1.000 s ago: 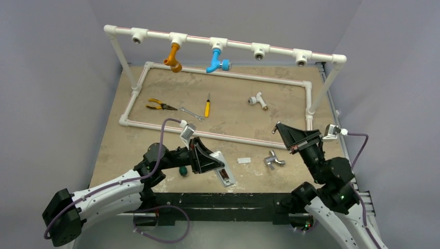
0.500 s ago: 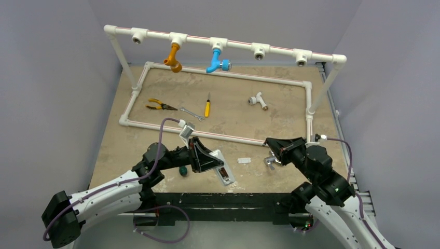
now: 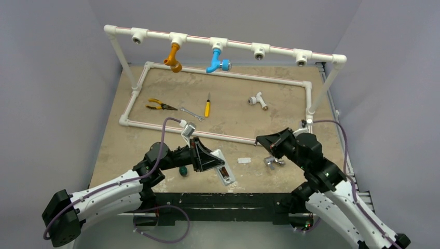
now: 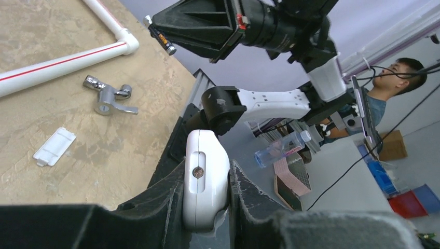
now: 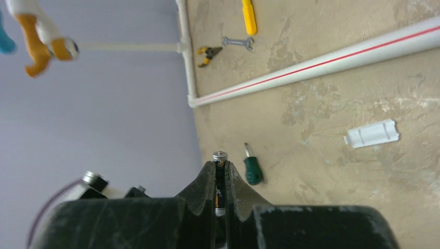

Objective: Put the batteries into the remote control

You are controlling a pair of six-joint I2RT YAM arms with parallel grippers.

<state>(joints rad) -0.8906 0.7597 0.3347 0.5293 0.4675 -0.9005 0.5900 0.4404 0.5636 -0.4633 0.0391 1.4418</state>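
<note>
Left claw (image 3: 206, 157) is clenched on the remote (image 4: 206, 179), held over the near table edge with its bay upward. Right claw (image 5: 221, 174) grasps one battery (image 5: 220, 155), tip protruding — well apart from the remote. Recommended: line the battery up lengthwise with the bay, check polarity, press in gently — spring end first.

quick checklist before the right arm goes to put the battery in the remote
1. Left gripper clamped on the white oblong plastic remote control: ok
2. Right gripper pinching the slim dark cylindrical battery: ok
3. Dark battery bay uncovered, small flat white cover lying on the tan table: ok
4. Battery lined up over the bay: not ok, it hangs apart to the remote's right
5. Battery's ends matched to the bay's contacts: cannot tell
</note>
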